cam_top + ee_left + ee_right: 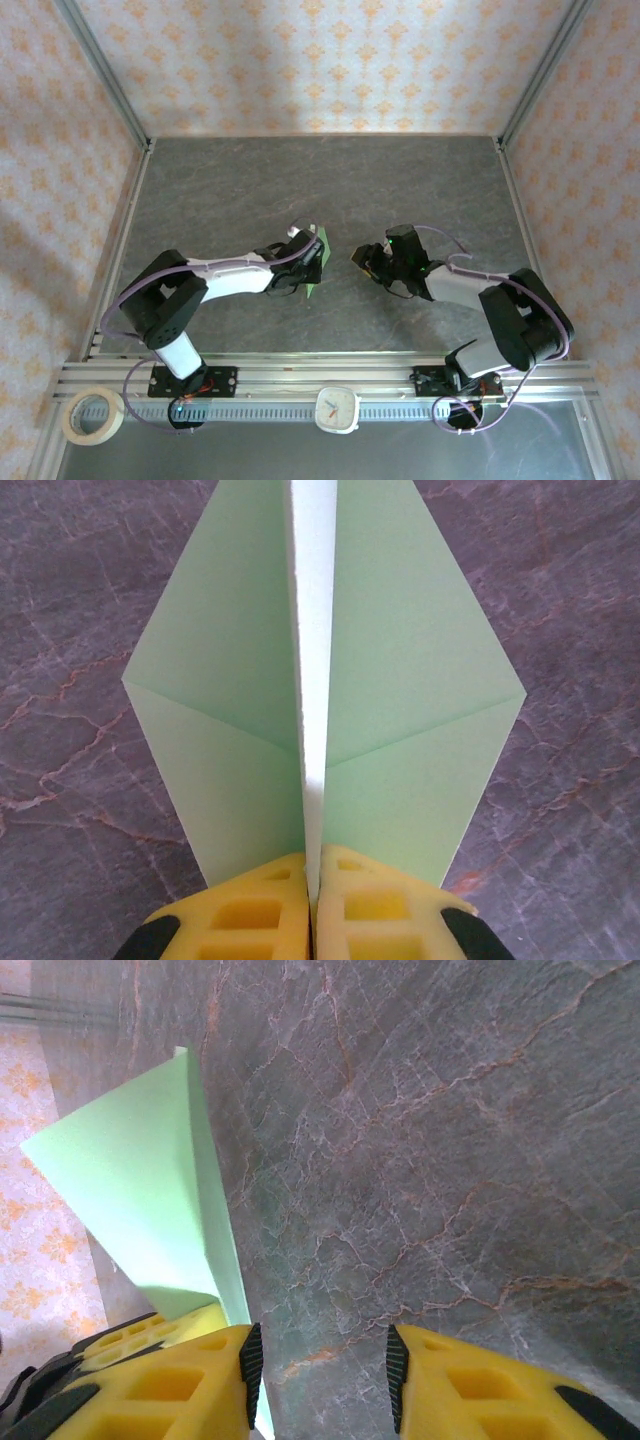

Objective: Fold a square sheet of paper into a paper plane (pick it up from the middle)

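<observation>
The slim pale green paper plane is gripped by its centre crease in the closed left pincer, its long axis running straight ahead of it, and is found just left of the part-open, empty right pincer.

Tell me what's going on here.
The left gripper is shut on the paper plane, pinching its centre fold, with the wings spread to either side. The right gripper sits beside it over the table, jaws open with nothing between them. The folding looks largely done.
</observation>
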`<state>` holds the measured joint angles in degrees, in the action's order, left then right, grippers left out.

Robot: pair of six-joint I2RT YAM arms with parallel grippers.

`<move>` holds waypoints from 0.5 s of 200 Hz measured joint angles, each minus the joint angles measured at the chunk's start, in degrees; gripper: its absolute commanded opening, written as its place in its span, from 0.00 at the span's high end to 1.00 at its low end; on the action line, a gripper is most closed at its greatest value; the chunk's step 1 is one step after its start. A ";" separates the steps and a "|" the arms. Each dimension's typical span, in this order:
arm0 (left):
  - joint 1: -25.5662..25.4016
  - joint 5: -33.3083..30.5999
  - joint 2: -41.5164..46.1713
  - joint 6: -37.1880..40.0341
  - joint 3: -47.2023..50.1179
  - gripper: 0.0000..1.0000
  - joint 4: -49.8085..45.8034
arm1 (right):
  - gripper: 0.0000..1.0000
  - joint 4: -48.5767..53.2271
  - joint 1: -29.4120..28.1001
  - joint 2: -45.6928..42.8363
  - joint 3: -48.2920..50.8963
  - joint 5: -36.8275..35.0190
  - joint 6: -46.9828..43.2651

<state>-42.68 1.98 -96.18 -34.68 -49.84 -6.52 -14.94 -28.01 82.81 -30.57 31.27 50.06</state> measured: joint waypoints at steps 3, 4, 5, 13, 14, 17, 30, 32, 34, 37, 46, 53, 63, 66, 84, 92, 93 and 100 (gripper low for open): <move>-0.04 0.00 -0.22 -0.02 -0.15 0.90 -0.17 | 0.60 0.00 0.00 0.00 0.00 0.02 0.00; -0.07 -0.02 -0.26 -0.02 -0.17 0.90 -0.20 | 0.60 0.00 0.00 0.00 0.00 0.02 0.00; -0.07 -0.02 -0.31 -0.02 -0.20 0.90 -0.24 | 0.60 0.00 0.00 0.00 0.00 0.02 0.00; -0.11 -0.15 -0.72 -0.04 -0.42 0.90 -0.59 | 0.60 0.00 0.00 0.00 0.00 0.02 -0.04; -0.11 -0.17 -0.76 -0.02 -0.42 0.90 -0.61 | 0.60 0.00 0.00 0.00 0.00 0.02 -0.07; -0.11 -0.20 -0.85 -0.04 -0.46 0.90 -0.72 | 0.60 0.00 0.00 0.00 0.00 0.02 -0.15; -0.15 -0.59 -1.09 -0.04 -0.68 0.89 -1.33 | 0.60 0.00 0.00 0.00 0.00 0.04 -0.20; -0.15 -0.59 -1.11 -0.04 -0.74 0.88 -1.46 | 0.60 0.00 0.02 0.00 0.00 0.04 -0.20; -0.15 -0.61 -1.16 -0.04 -0.79 0.88 -1.51 | 0.60 0.00 0.00 0.00 0.00 0.04 -0.20; -0.15 -0.68 -1.25 -0.04 -0.85 0.88 -1.60 | 0.60 0.00 0.00 0.00 0.00 0.04 -0.20; -0.15 -0.81 -1.49 -0.04 -1.11 0.86 -1.79 | 0.60 0.00 0.00 0.00 0.00 0.07 -0.20; -0.15 -0.85 -1.66 -0.04 -1.18 0.85 -1.86 | 0.60 0.00 0.00 0.00 0.00 0.09 -0.20; -0.17 -0.96 -1.86 -0.07 -1.22 0.84 -1.99 | 0.60 0.00 0.00 0.00 0.00 0.17 -0.20; -0.22 -0.98 -1.95 -0.07 -1.22 0.83 -2.01 | 0.60 0.00 0.00 0.00 0.00 0.17 -0.22; -0.35 -0.98 -2.34 -0.07 -1.22 0.82 -2.25 | 0.60 0.00 0.00 0.00 0.00 0.20 -0.20; -0.37 -0.98 -2.45 -0.04 -1.22 0.81 -2.29 | 0.60 0.00 0.00 0.02 0.00 0.20 -0.20; -0.37 -1.01 -2.45 -0.04 -1.22 0.81 -2.32 | 0.60 0.00 0.00 0.02 0.00 0.20 -0.22; -0.46 -1.01 -2.47 -0.04 -1.25 0.81 -2.32 | 0.60 -0.02 0.00 0.07 0.00 0.20 -0.20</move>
<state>-43.13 0.97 -98.65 -34.72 -51.09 -8.84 -14.96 -28.01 82.87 -30.57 31.46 49.87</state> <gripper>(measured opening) 0.185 0.402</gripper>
